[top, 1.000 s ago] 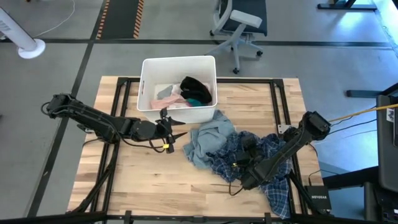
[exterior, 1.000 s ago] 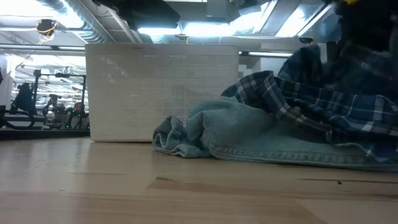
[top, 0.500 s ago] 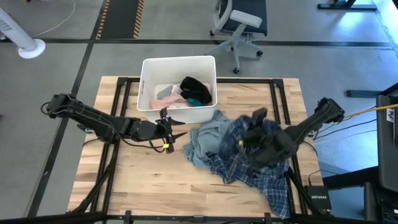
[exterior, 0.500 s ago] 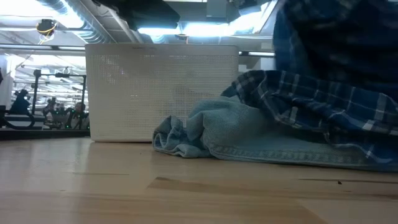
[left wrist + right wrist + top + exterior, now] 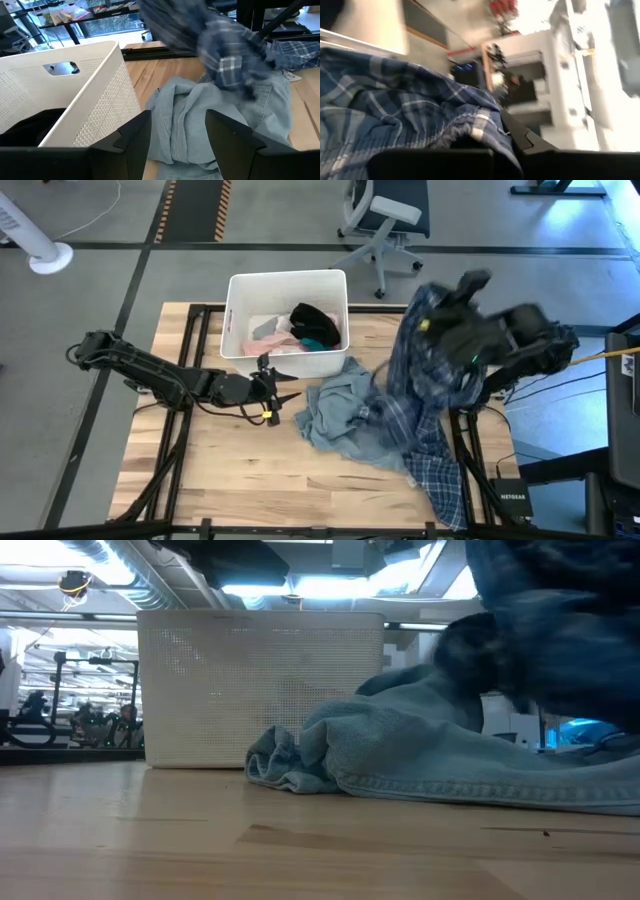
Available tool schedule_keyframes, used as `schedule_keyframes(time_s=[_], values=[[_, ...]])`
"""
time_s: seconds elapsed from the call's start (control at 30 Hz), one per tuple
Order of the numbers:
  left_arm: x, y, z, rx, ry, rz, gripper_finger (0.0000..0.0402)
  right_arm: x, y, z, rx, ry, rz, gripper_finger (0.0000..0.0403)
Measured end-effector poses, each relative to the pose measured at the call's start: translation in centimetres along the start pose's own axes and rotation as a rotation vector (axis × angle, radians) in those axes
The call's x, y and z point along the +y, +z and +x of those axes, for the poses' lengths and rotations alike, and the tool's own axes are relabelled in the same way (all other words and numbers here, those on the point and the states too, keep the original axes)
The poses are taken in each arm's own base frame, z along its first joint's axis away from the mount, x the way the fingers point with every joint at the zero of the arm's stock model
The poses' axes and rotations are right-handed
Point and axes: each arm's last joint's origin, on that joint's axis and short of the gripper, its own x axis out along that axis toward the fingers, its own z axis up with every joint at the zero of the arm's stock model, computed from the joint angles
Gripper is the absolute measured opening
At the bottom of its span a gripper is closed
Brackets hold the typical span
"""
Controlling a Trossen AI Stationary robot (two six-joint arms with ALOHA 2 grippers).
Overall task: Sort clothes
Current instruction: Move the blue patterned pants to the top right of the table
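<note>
A: The right end effector (image 5: pixel 452 312) is clamped shut on the plaid shirt (image 5: pixel 425 395), high above the tabletop near its right edge. Most of the shirt hangs down in a long drape, and its tail lies on the tabletop toward the near right corner.

B: Then the first worry is snagging. The hanging part overlaps the grey-blue top (image 5: pixel 335 410), which lies in the middle of the tabletop just in front of the white bin (image 5: pixel 236 315). If the fabrics catch, the top may be dragged along.

A: Agreed. The grip also looks like a small pinch of cloth, seen from the right wrist view. A fast swing could pull it free, and the shirt might fall off the right edge.

B: And the left end effector (image 5: pixel 283 394)?

A: Its fingers (image 5: pixel 134 135) are spread apart, holding nothing, held still at about rim height beside the near wall of the bin. A sweeping shirt tail could drape over it.

B: The bin already holds pink, teal and dark pieces (image 5: pixel 295 328), so a loose drop could land half over its rim.
</note>
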Motion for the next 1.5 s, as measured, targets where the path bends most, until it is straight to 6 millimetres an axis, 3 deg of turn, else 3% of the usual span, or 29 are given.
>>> schedule_keyframes(time_s=[0.13,0.23,0.43,0.6,0.77,0.93,1.2,1.37,1.5], values=[[0.0,0.0,0.0,0.0,0.0,0.0,0.0182,-3.5,-1.0,0.5,0.06,-0.082,0.041,0.0009],[0.0,0.0,0.0,-0.001,0.0,0.004,0.0182,-5.0,-1.6,1.1,0.086,-0.088,0.06,0.001],[0.0,0.0,0.0,-0.001,0.0,0.002,0.0182,-4.4,-2.1,3.4,0.173,-0.035,0.045,0.001],[0.0,0.0,0.0,-0.001,0.0,0.0,0.0182,-0.9,-1.8,6.8,0.268,0.079,-0.028,0.0011],[0.0,-0.2,0.0,0.016,-0.001,0.011,0.0182,4.9,-2.1,9.7,0.317,0.271,-0.119,0.0011],[0.0,-0.3,0.0,0.028,-0.001,0.022,0.0182,10.6,-3.4,10.9,0.339,0.317,-0.133,0.0012],[0.0,-0.4,0.0,0.034,0.0,-0.028,0.0182,18.0,-5.7,12.2,0.276,0.4,-0.075,0.0017],[0.0,-0.9,0.0,0.078,0.002,-0.055,0.0182,20.7,-6.4,12.6,0.303,0.455,-0.055,0.0064],[0.0,-0.7,0.0,0.067,0.001,-0.048,0.0182,20.0,-6.4,12.3,0.302,0.469,-0.054,0.0124]])
